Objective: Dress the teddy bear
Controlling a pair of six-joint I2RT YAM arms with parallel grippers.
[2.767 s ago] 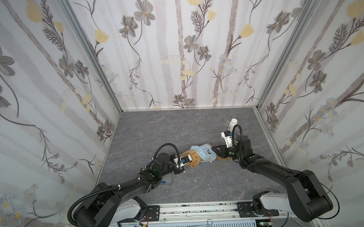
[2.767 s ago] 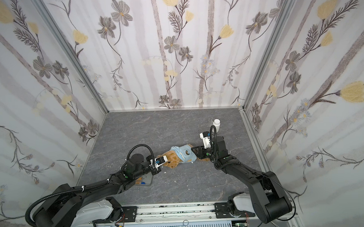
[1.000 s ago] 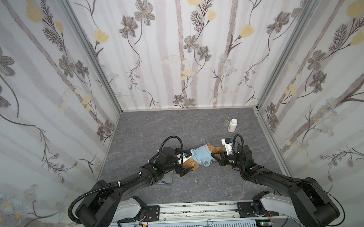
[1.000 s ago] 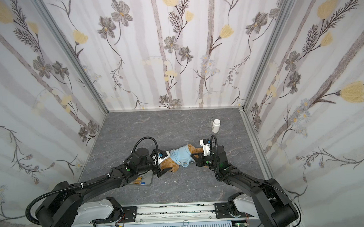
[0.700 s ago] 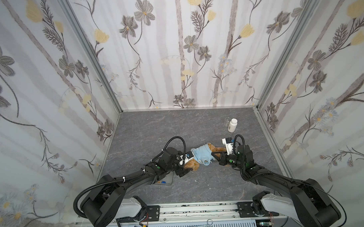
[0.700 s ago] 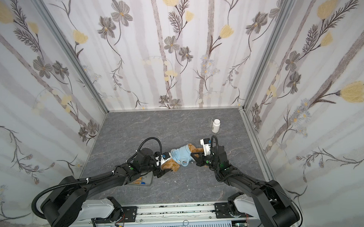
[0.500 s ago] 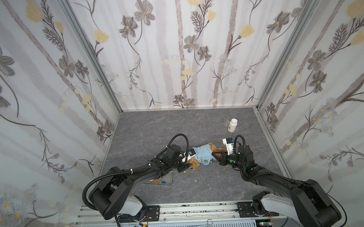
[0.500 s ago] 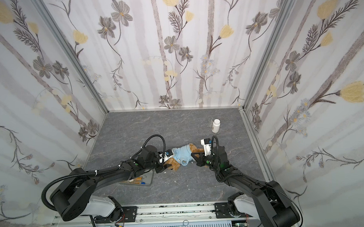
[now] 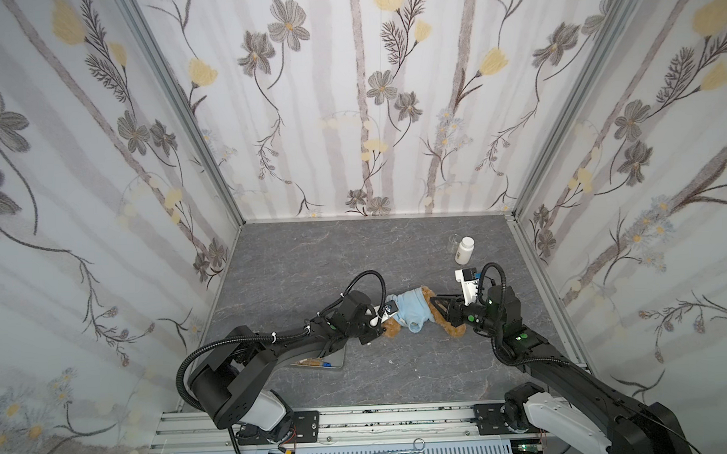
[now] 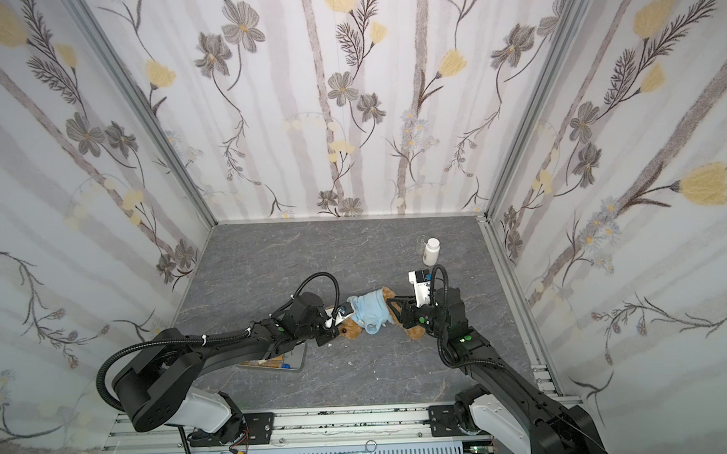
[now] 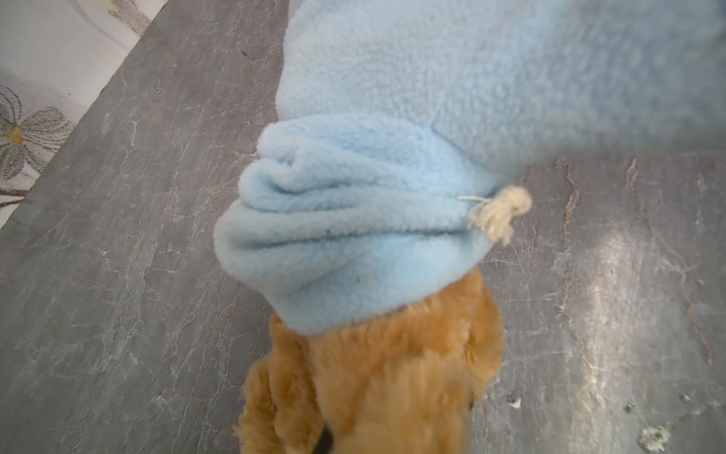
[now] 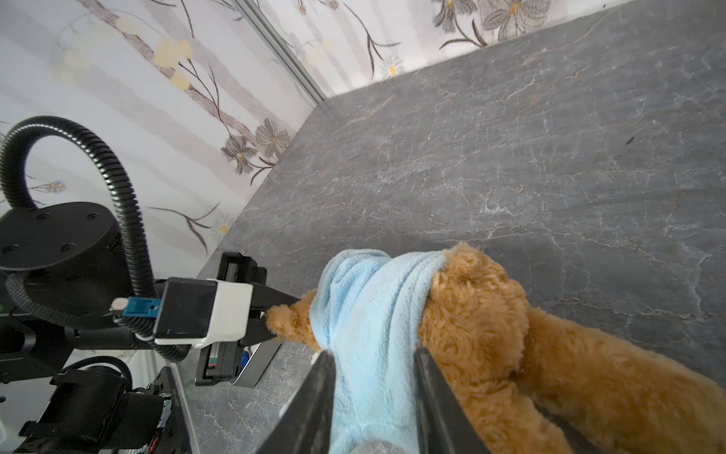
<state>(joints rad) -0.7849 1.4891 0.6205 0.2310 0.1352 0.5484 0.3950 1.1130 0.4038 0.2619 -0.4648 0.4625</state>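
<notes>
**Item: teddy bear** (image 9: pixel 392 328). Golden-brown plush, lying on the grey table (image 9: pixel 354 257) about mid-floor, between the two arms. Head to the left and a little nearer, legs to the right.

**Item: light blue shirt** (image 9: pixel 412 307). Fleece, round the bear's trunk; rump and legs are bare. One sleeve (image 11: pixel 353 236) is bunched in folds. Whether a paw fills it, I cannot tell.

**Item: left gripper** (image 12: pixel 275 316). Clenched on a tuft of fur at the bear's head end. Ear or paw, I cannot make out.

**Item: right gripper** (image 12: pixel 373 351). Jaws parted, astride the shirt's hem at the rump. Cloth lies between the fingers, with no pinch evident.

**Sundries:**
- White bottle (image 9: pixel 464 249), far right, with a small clear glass (image 9: pixel 453 242) just beside it, well apart from the work.
- Tray (image 9: pixel 335 365), near left, partly under the left arm.

**Step in hand, as I judge it:** seating the shirt down over the body, with a hold on the hem to be taken.

**To do it well:**
- The left hold serves as anchor and wants to be firm and steady.
- The right jaws should bite deep into fleece alone, with no fur beneath.
- The pull should go toward the legs, along the body and low to the table, so the bear neither lifts nor twists.
- Short pulls suit, since fleece likely drags on curly plush.
- The bunched sleeve wants straightening afterwards.
</notes>
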